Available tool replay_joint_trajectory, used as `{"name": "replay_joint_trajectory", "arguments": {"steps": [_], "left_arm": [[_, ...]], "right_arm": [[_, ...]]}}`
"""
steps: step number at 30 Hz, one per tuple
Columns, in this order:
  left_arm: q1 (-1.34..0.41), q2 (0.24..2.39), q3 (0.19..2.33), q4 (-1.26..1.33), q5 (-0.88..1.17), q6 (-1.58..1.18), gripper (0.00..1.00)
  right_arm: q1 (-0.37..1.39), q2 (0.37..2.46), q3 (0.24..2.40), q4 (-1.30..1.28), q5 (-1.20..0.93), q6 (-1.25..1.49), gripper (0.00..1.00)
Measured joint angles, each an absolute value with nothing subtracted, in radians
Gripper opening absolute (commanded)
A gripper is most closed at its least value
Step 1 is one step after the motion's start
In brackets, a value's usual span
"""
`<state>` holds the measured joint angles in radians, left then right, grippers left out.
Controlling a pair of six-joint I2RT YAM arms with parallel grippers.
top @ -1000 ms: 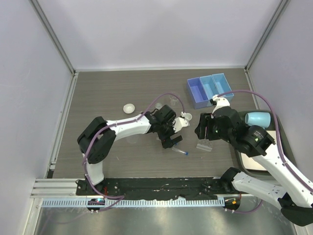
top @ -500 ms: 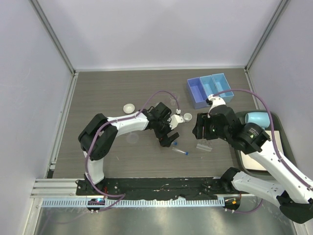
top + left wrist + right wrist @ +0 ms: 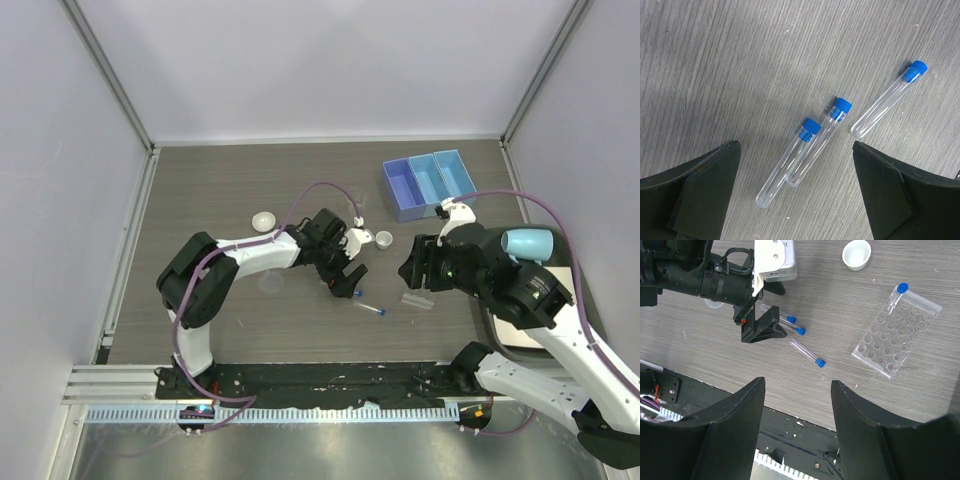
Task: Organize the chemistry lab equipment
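Three clear blue-capped tubes lie on the table; two [image 3: 790, 160] [image 3: 821, 139] touch side by side and a third [image 3: 887, 97] lies apart to the right. My left gripper [image 3: 795, 147] [image 3: 345, 272] hangs open and empty over the pair, one jaw on each side. The clear tube rack [image 3: 897, 332] [image 3: 418, 300] lies flat with one blue-capped tube [image 3: 899, 291] standing in a corner hole. My right gripper [image 3: 797, 385] [image 3: 410, 268] is open and empty, high above the table near the rack. A white round dish [image 3: 384, 239] sits beside the left wrist. The blue three-compartment tray [image 3: 428, 183] is at the back right.
A second white dish [image 3: 264, 220] sits at the left. A faint clear beaker [image 3: 270, 284] stands near the left forearm. A pale blue mug [image 3: 527, 243] lies on the dark green tray [image 3: 560, 300] under the right arm. Black rail along the near edge [image 3: 805, 430].
My left gripper has turned a little over the two paired tubes. My right arm shifted a little to the right.
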<state>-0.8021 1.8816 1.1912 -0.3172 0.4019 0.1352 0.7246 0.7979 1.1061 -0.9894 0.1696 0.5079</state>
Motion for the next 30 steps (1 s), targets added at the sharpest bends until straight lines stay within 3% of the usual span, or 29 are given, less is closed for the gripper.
{"name": "replay_joint_trajectory", "arguments": {"steps": [19,28,30], "left_arm": [[-0.871,1.85,1.139,-0.278,0.176,0.104,0.93],[-0.873,1.852,1.146,-0.316,0.103,0.102,0.77],[-0.873,1.852,1.146,-0.318,0.092,0.095,0.67]], "right_arm": [[0.725,0.738,1.058,-1.003,0.161,0.529,0.6],[0.725,0.725,1.045,-1.001,0.151,0.529,0.46],[0.725,0.723,1.041,-0.999,0.147,0.53,0.46]]}}
